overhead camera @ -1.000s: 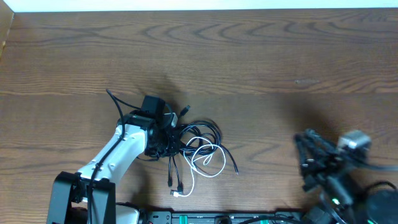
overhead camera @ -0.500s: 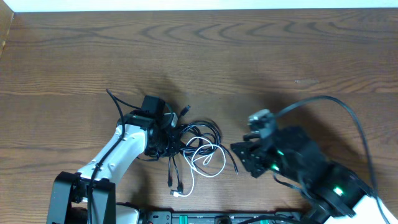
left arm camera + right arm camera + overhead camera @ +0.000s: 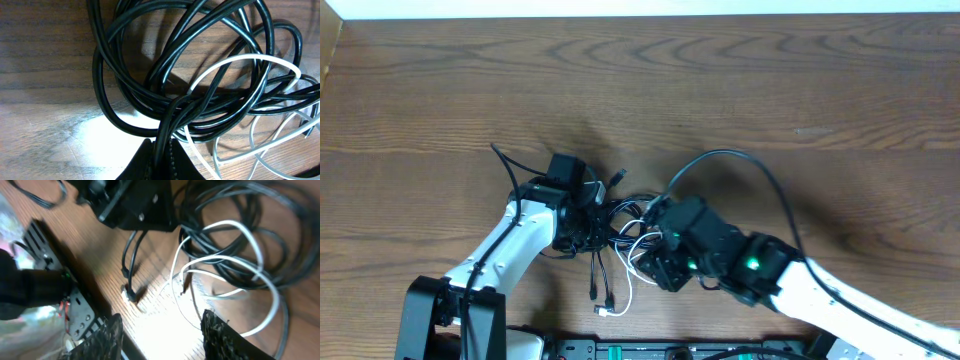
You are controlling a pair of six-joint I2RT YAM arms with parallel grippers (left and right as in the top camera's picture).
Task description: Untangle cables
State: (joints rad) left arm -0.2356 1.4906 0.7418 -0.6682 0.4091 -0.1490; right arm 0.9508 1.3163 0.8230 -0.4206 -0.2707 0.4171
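A tangle of black cables (image 3: 638,212) lies left of the table's centre, with a white cable (image 3: 629,291) looped through it. My left gripper (image 3: 588,224) sits on the tangle's left side and is shut on a black cable (image 3: 165,125), which runs up from between its fingers (image 3: 177,162). The white cable (image 3: 250,60) crosses the black loops on the right. My right gripper (image 3: 655,265) hovers over the tangle's lower right part and hides it. It is open (image 3: 165,340), with white loops (image 3: 240,230) and bare wood between its fingers. Black plug ends (image 3: 129,292) lie to the left.
A black rail (image 3: 670,350) with electronics runs along the table's front edge, close below the tangle. The right arm's own black lead (image 3: 740,160) arcs above the table. The left arm (image 3: 500,250) reaches in from the lower left.
My right arm has swept from the table's right edge leftward and now sits over the tangle. The left arm and its hold on the black cable are unchanged.
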